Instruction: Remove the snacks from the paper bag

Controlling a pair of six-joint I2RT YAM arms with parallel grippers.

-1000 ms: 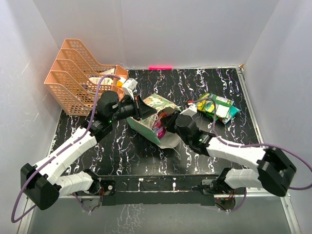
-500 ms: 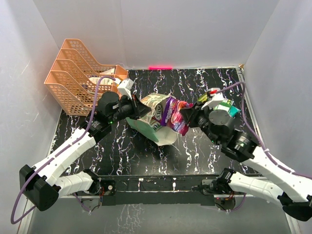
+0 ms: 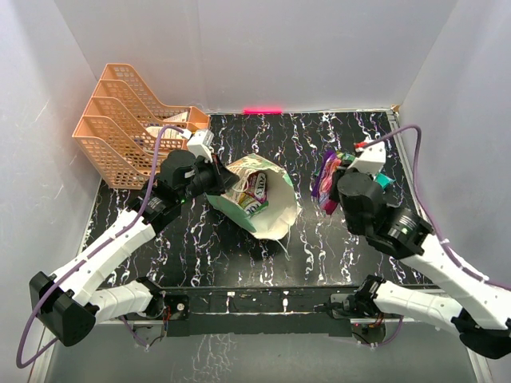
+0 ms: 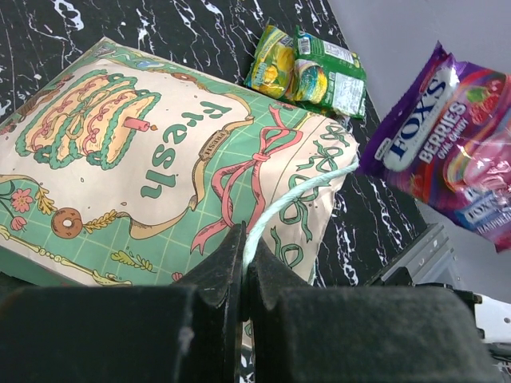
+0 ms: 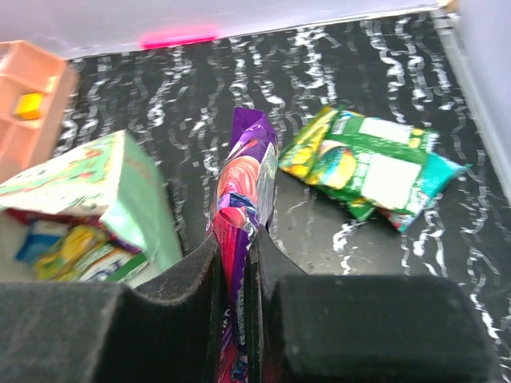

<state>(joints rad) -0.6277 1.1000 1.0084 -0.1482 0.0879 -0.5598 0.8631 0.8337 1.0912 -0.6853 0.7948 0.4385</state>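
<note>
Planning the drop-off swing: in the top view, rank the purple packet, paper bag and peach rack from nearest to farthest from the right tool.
1. purple packet, clamped in the right tool itself.
2. paper bag, lying open to that tool's left, mid-scene.
3. peach rack, in the far-left back corner, beyond the bag.

Left arm extended forward, left gripper [image 3: 216,177] pinching the string handle [image 4: 297,194], right arm bent, right gripper [image 3: 333,182] clamping a purple Fox's packet [image 5: 244,185]
</note>
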